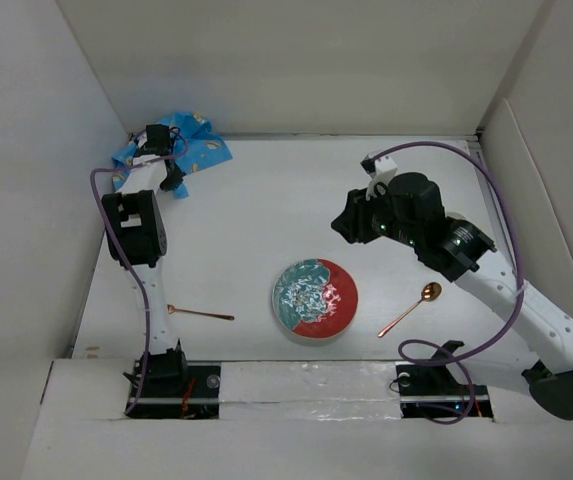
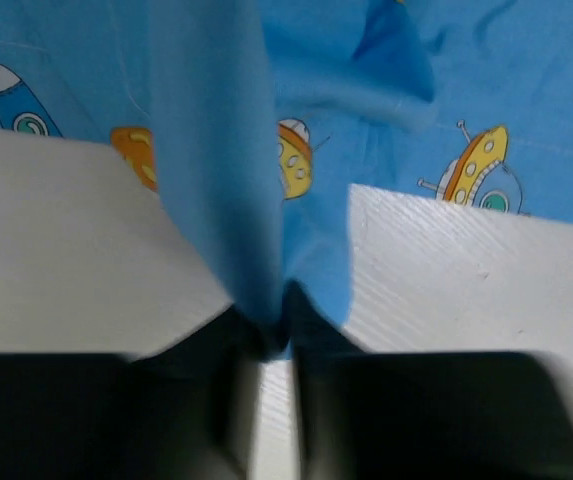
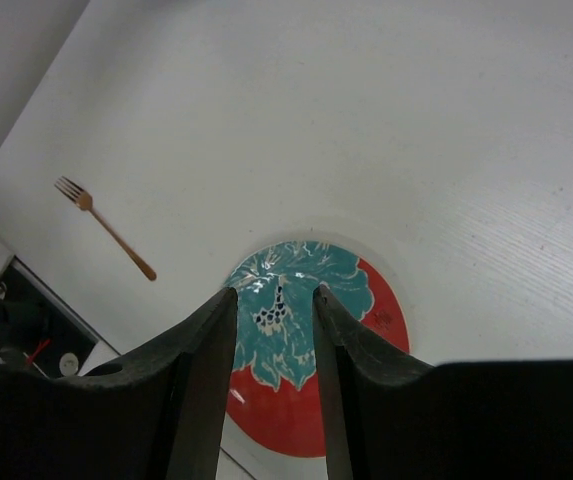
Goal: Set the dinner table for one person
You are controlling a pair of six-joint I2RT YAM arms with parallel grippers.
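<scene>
The blue space-print placemat (image 1: 188, 146) lies crumpled at the far left of the white dinner table (image 1: 266, 210). My left gripper (image 1: 169, 172) is shut on a fold of the placemat (image 2: 216, 170), pinched between its fingertips (image 2: 311, 315). A red and teal plate (image 1: 314, 298) sits near the front middle. A copper fork (image 1: 198, 313) lies left of it and a copper spoon (image 1: 411, 308) right of it. My right gripper (image 1: 344, 226) hangs open and empty above the table, behind the plate (image 3: 311, 345); the fork (image 3: 104, 226) shows beyond.
White walls enclose the table on the left, back and right. The arm bases (image 1: 171, 375) stand at the near edge. A purple cable (image 1: 486, 190) loops over the right arm.
</scene>
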